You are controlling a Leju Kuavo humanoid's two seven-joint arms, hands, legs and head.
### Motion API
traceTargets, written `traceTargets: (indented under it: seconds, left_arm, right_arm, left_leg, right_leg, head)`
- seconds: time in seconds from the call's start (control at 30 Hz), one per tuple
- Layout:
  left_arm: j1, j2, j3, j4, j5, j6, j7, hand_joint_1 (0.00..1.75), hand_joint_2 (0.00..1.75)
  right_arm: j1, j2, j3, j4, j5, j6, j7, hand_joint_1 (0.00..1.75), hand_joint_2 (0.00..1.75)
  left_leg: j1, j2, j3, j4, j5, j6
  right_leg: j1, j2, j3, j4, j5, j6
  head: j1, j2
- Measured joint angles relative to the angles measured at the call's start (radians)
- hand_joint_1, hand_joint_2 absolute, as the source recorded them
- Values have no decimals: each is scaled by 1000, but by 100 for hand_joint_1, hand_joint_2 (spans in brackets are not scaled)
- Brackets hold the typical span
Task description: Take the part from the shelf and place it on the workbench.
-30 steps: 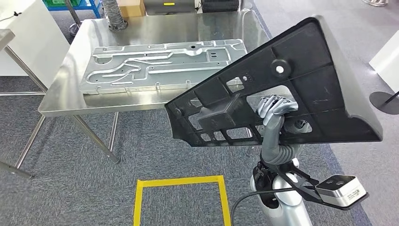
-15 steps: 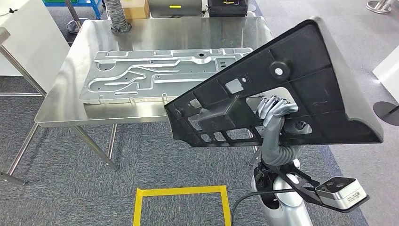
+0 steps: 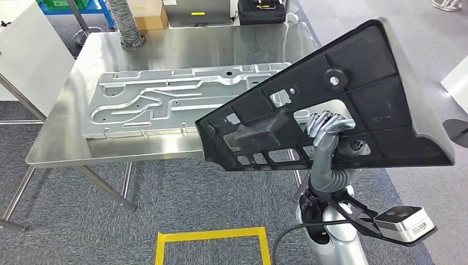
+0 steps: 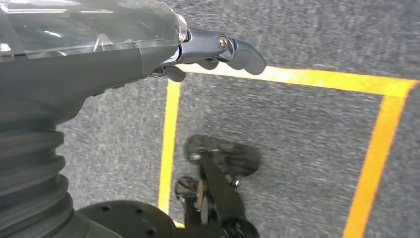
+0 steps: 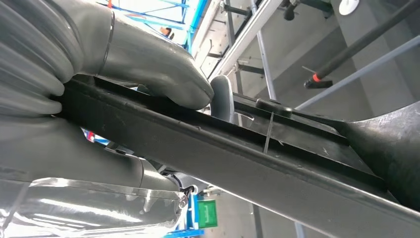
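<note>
1. Right hand [image 3: 326, 128] grips the black plastic part [image 3: 353, 105], holding it tilted in the air just before the steel workbench [image 3: 66, 118].
2. Aluminium plate [image 3: 176, 98] lies flat on the workbench.
3. Left hand [image 4: 208, 49] hangs over grey carpet and yellow floor tape [image 4: 171, 129], fingers curled, holding nothing.

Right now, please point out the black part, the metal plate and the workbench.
black part [image 3: 364, 83], head view, upper flat face.
metal plate [image 3: 165, 99], head view, its middle.
workbench [image 3: 182, 44], head view, bare top.

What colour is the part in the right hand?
Black, matte; the part shows best in the head view.
</note>
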Motion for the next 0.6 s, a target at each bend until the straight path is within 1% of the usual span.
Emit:
traceTargets:
  seconds: [0.03, 0.07, 0.1, 0.17, 0.2, 0.23, 0.27, 0.33, 0.37, 0.4, 0.43, 0.47, 0.5, 0.53, 0.57, 0.6]
  left_arm:
    - [-1, 0, 0, 0, -1, 0, 1, 0, 175]
    - [-1, 0, 0, 0, -2, 1, 3, 0, 175]
    - [-2, 0, 0, 0, -3, 2, 4, 0, 175]
    - [-1, 0, 0, 0, -6, 3, 4, 0, 175]
    - [0, 0, -1, 0, -7, 2, 3, 0, 175]
    - [-1, 0, -1, 0, -8, 2, 2, 0, 175]
    - [-1, 0, -1, 0, -9, 2, 1, 0, 175]
    - [-2, 0, -1, 0, -9, 1, -2, 0, 175]
    - [-1, 0, -1, 0, -10, 1, -3, 0, 175]
    - [0, 0, -1, 0, -10, 1, -4, 0, 175]
    - [0, 0, -1, 0, -10, 1, -5, 0, 175]
    - [1, 0, -1, 0, -10, 1, -5, 0, 175]
    - [1, -1, -1, 0, -10, 1, -6, 0, 175]
    - [0, -1, -1, 0, -10, 1, -8, 0, 175]
    - [0, -2, -2, 0, -10, 1, -9, 0, 175]
    - [-1, -3, -2, 0, -10, 1, -10, 0, 175]
  right_arm:
    - [-1, 0, 0, 0, -1, 0, 0, 175, 175]
    - [-2, 0, 0, 0, -1, 0, 0, 175, 175]
    - [-2, 0, 0, 0, -2, -1, 0, 175, 175]
    - [-2, -1, 0, -2, -1, -3, 0, 175, 175]
    - [-1, -1, -1, -4, -1, -4, 0, 175, 175]
    - [-1, -2, -2, -6, -1, -5, 0, 175, 175]
    - [0, -3, -4, -9, -2, -6, 0, 175, 175]
    - [5, -6, -7, -11, -7, -5, 0, 175, 175]
    - [9, -8, -8, -11, -10, -5, 0, 175, 175]
    - [12, -10, -8, -11, -12, -4, 0, 175, 175]
    - [14, -12, -9, -11, -14, -4, 0, 175, 175]
    - [15, -13, -11, -11, -16, -4, 0, 175, 175]
    - [14, -14, -13, -11, -17, -4, 0, 175, 175]
    - [14, -14, -15, -11, -18, -4, 0, 175, 175]
    - [15, -15, -18, -12, -18, -4, 0, 175, 175]
    - [16, -16, -20, -12, -17, -5, 0, 175, 175]
  left_leg:
    - [-1, 0, 20, -55, 22, 3]
    - [-2, 1, 31, -83, 25, 8]
    - [-5, 0, 34, -88, 15, 14]
    - [-5, -1, 38, -95, 7, 27]
    - [-4, -1, 42, -98, 4, 34]
    - [-3, -1, 48, -102, 1, 40]
    - [-2, -1, 54, -105, -3, 45]
    - [-3, -1, 62, -105, -12, 51]
    - [-5, -1, 68, -105, -18, 52]
    - [-6, -2, 77, -105, -24, 52]
    - [-8, -3, 88, -105, -31, 52]
    - [-9, -4, 100, -105, -39, 51]
    - [-10, -4, 111, -106, -47, 50]
    - [-12, -5, 120, -107, -54, 47]
    - [-13, -5, 124, -108, -60, 43]
    - [-12, -4, 126, -109, -63, 37]
  right_leg:
    - [1, 1, 5, 3, -9, 5]
    - [3, 2, 5, 6, -14, 10]
    - [4, 3, 3, 7, -17, 16]
    - [2, 2, 3, 8, -24, 27]
    - [1, 1, 1, 19, -32, 33]
    - [0, 0, -13, 50, -47, 39]
    - [-2, -1, -41, 103, -69, 43]
    - [-3, -2, -130, 247, -115, 49]
    - [-3, -2, -170, 300, -121, 50]
    - [-3, -2, -193, 318, -106, 48]
    - [-3, -2, -195, 293, -68, 45]
    - [-1, -2, -179, 232, -15, 38]
    - [3, -2, -154, 161, 32, 30]
    - [7, -2, -131, 99, 64, 21]
    - [11, -3, -115, 59, 77, 13]
    - [14, -3, -108, 43, 74, 7]
  head:
    - [0, 0]
    - [0, 0]
    - [0, 0]
    - [0, 0]
    - [0, 0]
    - [0, 0]
    - [0, 0]
    - [0, 0]
    - [0, 0]
    - [0, 0]
    - [0, 0]
    - [0, 0]
    - [0, 0]
    - [0, 0]
    - [0, 0]
    - [0, 0]
